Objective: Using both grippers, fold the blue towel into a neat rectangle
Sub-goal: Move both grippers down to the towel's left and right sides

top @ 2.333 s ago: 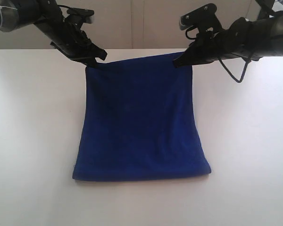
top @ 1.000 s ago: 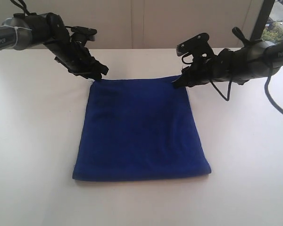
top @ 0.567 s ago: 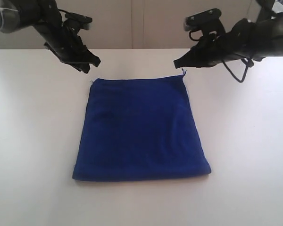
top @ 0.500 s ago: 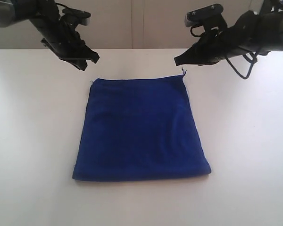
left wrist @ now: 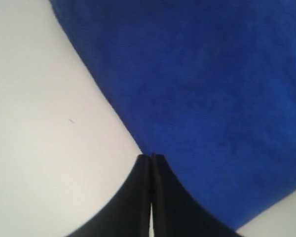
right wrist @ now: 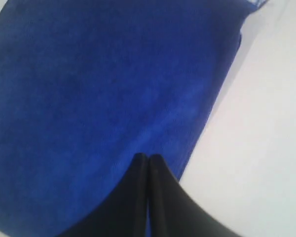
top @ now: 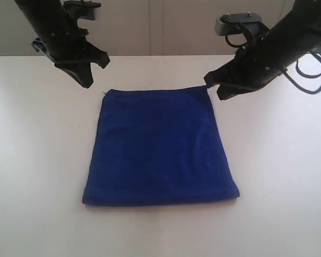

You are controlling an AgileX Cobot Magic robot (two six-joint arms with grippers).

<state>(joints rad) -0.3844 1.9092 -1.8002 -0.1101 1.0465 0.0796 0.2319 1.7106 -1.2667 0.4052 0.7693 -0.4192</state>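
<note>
In the exterior view, the blue towel lay flat on the white table, in the middle, as a four-sided shape with a thick, rounded near edge. My left gripper hung above the table just beyond the towel's far left corner, apart from the cloth. My right gripper pointed at the far right corner, its tip just beside the cloth. I could not tell from there whether it touched.

In the left wrist view, the two dark fingers of my left gripper were clenched together, with only a hairline seam between them and nothing pinched inside. Their tips sat over the line where the blue towel met the bare table.

In the right wrist view, my right gripper was likewise clamped tight on nothing, fingers pressed flat together. The blue towel spread out beneath and beyond the tips, its side edge running close by, with white table past it.
</note>
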